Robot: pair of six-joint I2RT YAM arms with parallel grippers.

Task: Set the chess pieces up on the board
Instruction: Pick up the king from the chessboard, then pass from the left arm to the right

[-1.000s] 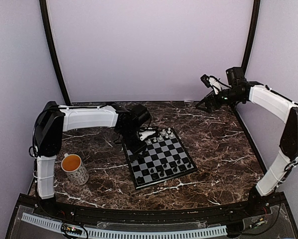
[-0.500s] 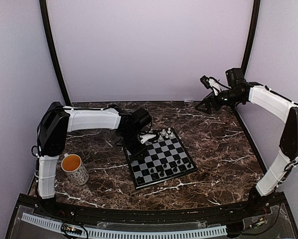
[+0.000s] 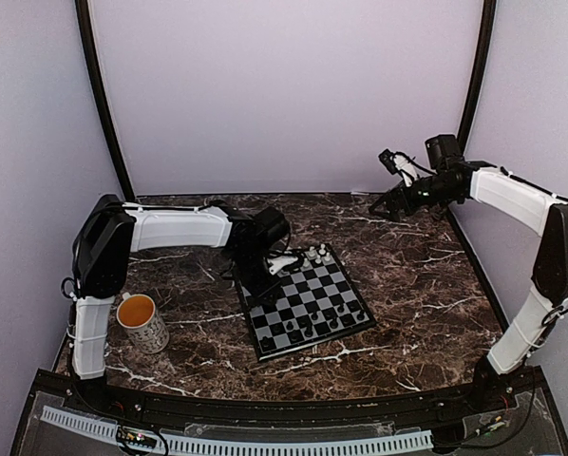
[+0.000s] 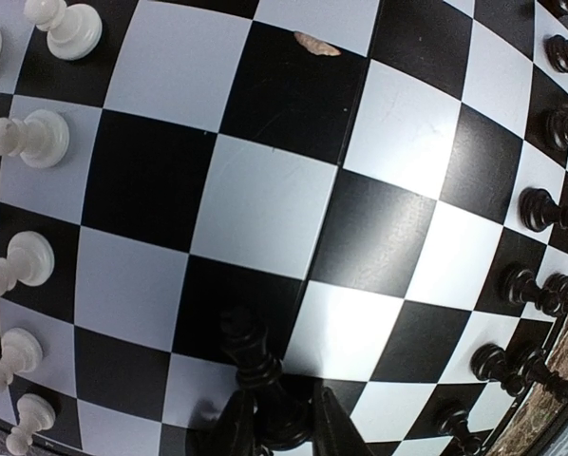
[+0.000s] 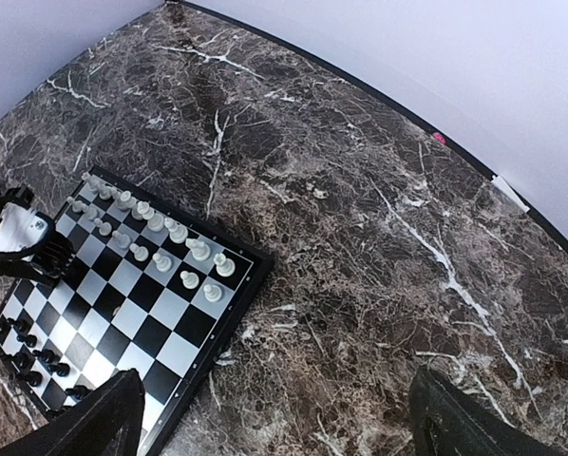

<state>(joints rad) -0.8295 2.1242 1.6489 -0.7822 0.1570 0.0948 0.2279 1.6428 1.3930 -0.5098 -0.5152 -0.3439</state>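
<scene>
Your left gripper [image 4: 279,423] pinches a small black chess piece [image 4: 254,353] by its base, near the left edge of the flat black-and-white checked board [image 3: 314,290]. Lift it straight up, carry it toward the middle of the board, and hand it to the right gripper before releasing. Your right gripper [image 3: 395,180] hangs wide open and empty above the dark marble table's [image 3: 407,275] far right corner.

top camera sits high behind the arm bases [image 3: 86,366], looking forward and down over the whole table [image 3: 426,285]. left wrist camera looks almost straight down, very close to the board [image 4: 255,204]. right wrist camera looks down from far off. all three share the board.
</scene>
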